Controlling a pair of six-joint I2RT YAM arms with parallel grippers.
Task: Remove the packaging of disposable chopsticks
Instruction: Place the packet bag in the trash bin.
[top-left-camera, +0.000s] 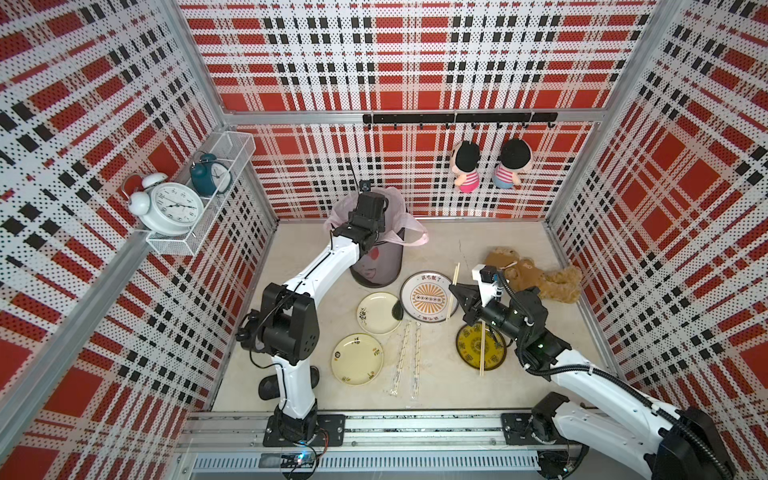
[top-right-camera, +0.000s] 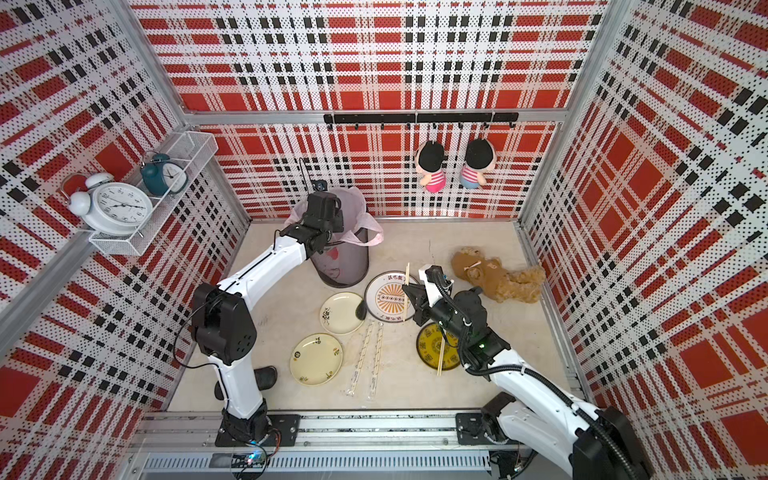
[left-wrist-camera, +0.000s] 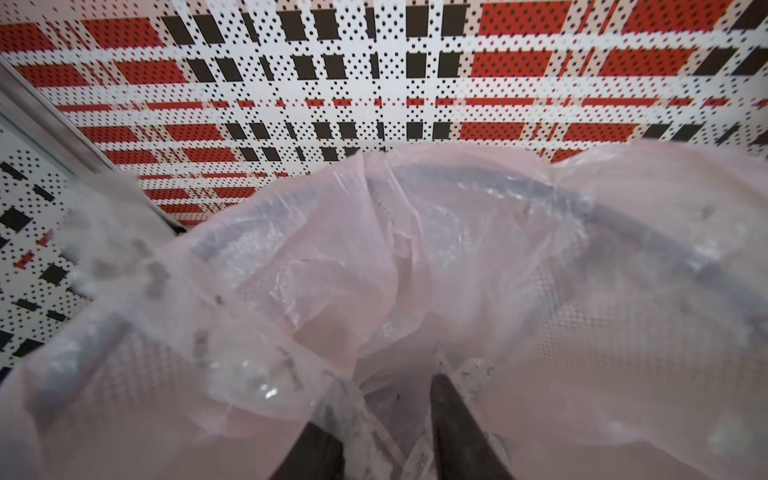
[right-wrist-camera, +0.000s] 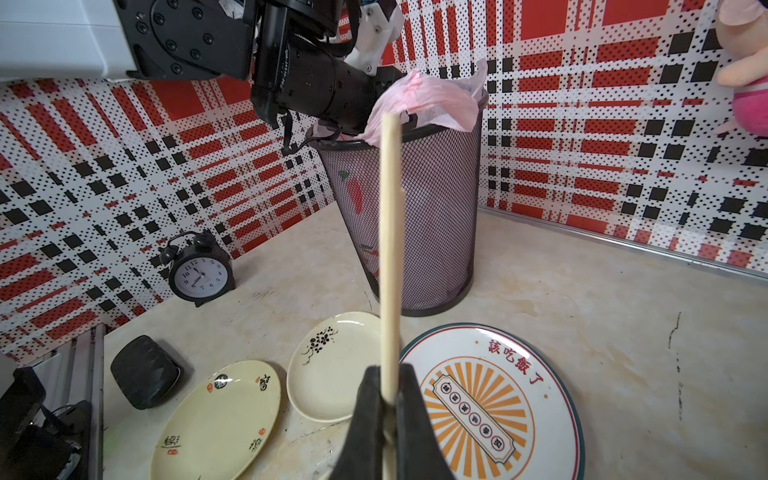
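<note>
My left gripper (left-wrist-camera: 382, 399) hangs open over the pink-lined mesh bin (top-left-camera: 376, 266). A clear printed sleeve of packaging (left-wrist-camera: 365, 424) lies loose between its parted fingers, above the liner (left-wrist-camera: 374, 249). Over the big sunburst plate (top-left-camera: 428, 297), my right gripper (right-wrist-camera: 388, 370) is shut on a bare pair of disposable chopsticks (right-wrist-camera: 390, 249), which stick out past its tips towards the bin. Two more chopstick pairs in their sleeves (top-left-camera: 402, 359) (top-left-camera: 415, 357) lie side by side on the table. Another bare pair (top-left-camera: 483, 349) rests across the dark yellow plate (top-left-camera: 469, 353).
Two cream plates (top-left-camera: 379, 313) (top-left-camera: 357, 358) lie left of the wrapped pairs. A brown teddy bear (top-left-camera: 536, 278) lies at the right wall. A black alarm clock (right-wrist-camera: 200, 270) and a black pad (right-wrist-camera: 145, 372) sit by the left arm's base.
</note>
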